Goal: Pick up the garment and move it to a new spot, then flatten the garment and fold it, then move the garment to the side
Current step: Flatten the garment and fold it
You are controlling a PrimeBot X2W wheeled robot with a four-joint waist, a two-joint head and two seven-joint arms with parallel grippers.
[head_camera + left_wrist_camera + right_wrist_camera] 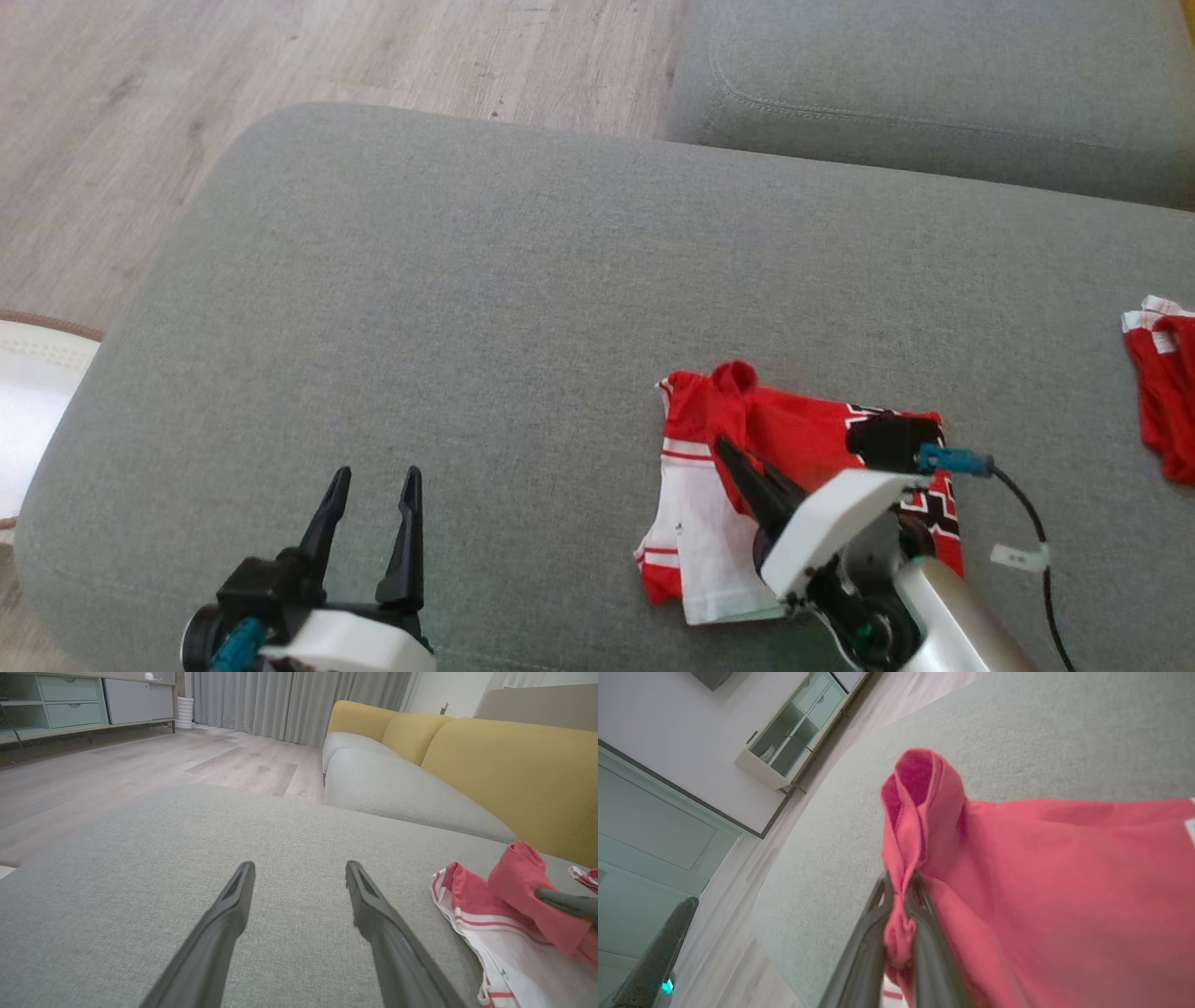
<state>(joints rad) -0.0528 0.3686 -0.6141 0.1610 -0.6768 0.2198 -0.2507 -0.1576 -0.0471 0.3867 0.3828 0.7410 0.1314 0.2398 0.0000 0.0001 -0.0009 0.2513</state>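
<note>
- The red and white fabric garment with a black-patterned patch [803, 434] is lying on the broad grey fabric sofa cushion [467, 308]. It is sitting towards the robot's right, near the cushion's front edge, and is looking bunched and doubled over, not spread flat.
- The right gripper [724, 450] is pinching a raised ridge of the red cloth. Its two dark fingers are sitting almost together with the fabric squeezed between them, and in the right wrist view the cloth is tenting up above the tips.
- The left gripper [376, 478] is hovering over bare cushion well apart from the garment, its fingers standing wide and holding nothing.
- Judging from this, the work is sitting in its later part. The garment is gripped but is looking only partly folded, and I cannot tell whether it is already lying in its new spot.
- Flattening appears to be done and folding under way; the rest of the folding appears to be waiting.
- A second red and white piece of cloth [1158, 392] is lying at the cushion's far right, well apart from both grippers.
</note>
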